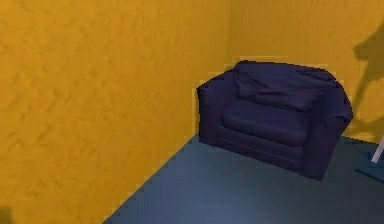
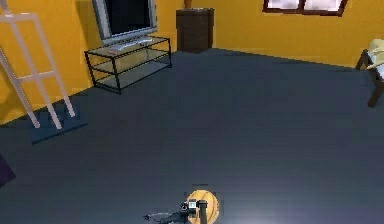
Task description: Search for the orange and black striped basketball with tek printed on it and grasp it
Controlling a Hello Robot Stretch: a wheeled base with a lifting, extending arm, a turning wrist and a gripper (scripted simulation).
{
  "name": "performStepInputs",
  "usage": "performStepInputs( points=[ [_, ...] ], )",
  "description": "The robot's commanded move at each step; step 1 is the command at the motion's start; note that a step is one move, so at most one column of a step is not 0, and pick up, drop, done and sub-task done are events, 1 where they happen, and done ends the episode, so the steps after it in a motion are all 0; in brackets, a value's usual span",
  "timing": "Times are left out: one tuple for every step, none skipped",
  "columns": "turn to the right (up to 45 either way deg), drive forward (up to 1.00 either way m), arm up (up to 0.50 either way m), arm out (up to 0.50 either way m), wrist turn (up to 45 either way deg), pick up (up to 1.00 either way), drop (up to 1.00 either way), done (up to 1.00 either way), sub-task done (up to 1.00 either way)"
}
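A round orange thing (image 2: 201, 195) with dark markings sits at the bottom edge of the arm side view, just right of the middle, over the dark blue floor. The gripper (image 2: 154, 216) has its dark body right in front of that orange thing, and its thin fingers point toward the view's left. I cannot tell whether the gripper holds anything, nor whether it touches the orange thing.
A dark blue armchair (image 1: 272, 110) stands in a corner of yellow walls. In the arm side view, a TV (image 2: 125, 15) on a glass stand (image 2: 128, 62), a white easel (image 2: 35, 70), a dark cabinet (image 2: 195, 28) and a table's edge (image 2: 374, 65) ring a wide floor.
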Motion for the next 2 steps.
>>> performStepInputs(
  points=[
    [0.0,0.00,0.00,0.00,45.0,0.00,0.00,0.00,0.00],
    [0.0,0.00,0.00,0.00,45.0,0.00,0.00,0.00,0.00]
  ],
)
